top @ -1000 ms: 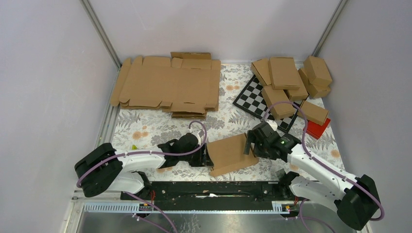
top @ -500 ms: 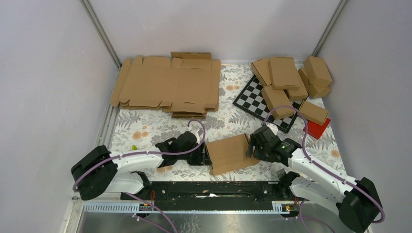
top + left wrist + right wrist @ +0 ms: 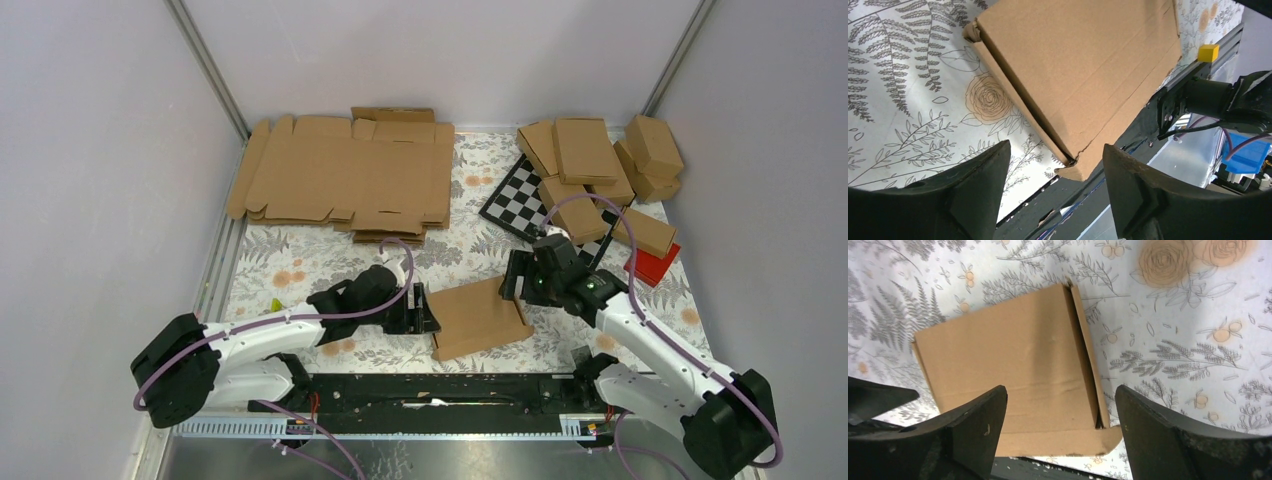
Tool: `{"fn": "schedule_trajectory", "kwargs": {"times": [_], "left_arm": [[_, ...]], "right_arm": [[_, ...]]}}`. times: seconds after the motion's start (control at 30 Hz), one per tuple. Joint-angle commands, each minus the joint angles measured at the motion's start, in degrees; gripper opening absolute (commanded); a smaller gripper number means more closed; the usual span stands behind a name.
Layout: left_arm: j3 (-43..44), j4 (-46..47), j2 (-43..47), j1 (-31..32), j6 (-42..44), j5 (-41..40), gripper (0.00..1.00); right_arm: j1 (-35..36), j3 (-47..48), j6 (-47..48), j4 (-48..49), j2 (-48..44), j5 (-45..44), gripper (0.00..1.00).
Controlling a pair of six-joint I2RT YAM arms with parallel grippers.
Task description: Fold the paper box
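Left gripper (image 3: 420, 310) and right gripper (image 3: 512, 283) are both spread wide, nothing gripped. Paper box (image 3: 480, 318) is laid flat on the table (image 3: 300, 265) between them. It looks pretty much folded, with maybe one side flap left to be tucked.

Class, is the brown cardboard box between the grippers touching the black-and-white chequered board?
Apart. The top view shows floral tablecloth between the brown cardboard box and chequered board.
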State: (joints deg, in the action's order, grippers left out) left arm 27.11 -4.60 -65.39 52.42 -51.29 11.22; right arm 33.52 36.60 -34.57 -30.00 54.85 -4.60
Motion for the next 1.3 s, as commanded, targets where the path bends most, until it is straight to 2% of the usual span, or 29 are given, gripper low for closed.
{"fn": "schedule_trajectory", "kwargs": {"times": [0.0,0.17,0.37,0.57,0.7,0.8,0.97,1.03,1.13,1.27], "left_arm": [[0.11,6.27,-0.27,-0.24,-0.57,0.53,0.70],[0.42,6.33,-1.80,-0.72,-0.42,1.15,0.67],[2.59,5.53,-6.65,-1.12,0.95,2.92,0.52],[3.90,5.59,-9.03,-2.19,2.20,3.34,0.45],[5.01,5.63,-10.21,-2.58,3.04,4.42,0.34],[5.74,5.93,-10.87,-2.61,3.80,5.11,0.30],[7.69,5.03,-12.68,-2.89,5.87,4.93,0.12],[9.15,3.38,-13.86,-3.18,7.34,4.01,0.07],[11.43,0.19,-15.74,-4.16,9.76,3.57,0.04],[13.37,-1.80,-17.53,-6.69,12.43,5.52,0.04]], "right_arm": [[-5.06,-1.87,6.32,8.61,-0.96,11.36,0.86],[-6.36,-7.37,5.97,15.13,-2.31,12.85,0.83],[-6.75,-8.18,4.78,16.31,2.46,14.90,0.82],[-6.71,-9.14,5.29,16.82,3.67,16.29,0.73],[-6.71,-9.78,5.34,16.82,4.09,15.12,0.69],[-6.71,-10.26,4.82,16.82,3.78,14.66,0.64],[-6.71,-10.67,3.40,17.72,4.73,18.61,0.55],[-6.71,-10.77,2.40,17.75,4.70,19.93,0.54],[-6.71,-10.74,1.00,17.32,3.45,20.27,0.56],[-6.71,-9.64,1.14,13.88,1.68,11.47,0.70]]}}
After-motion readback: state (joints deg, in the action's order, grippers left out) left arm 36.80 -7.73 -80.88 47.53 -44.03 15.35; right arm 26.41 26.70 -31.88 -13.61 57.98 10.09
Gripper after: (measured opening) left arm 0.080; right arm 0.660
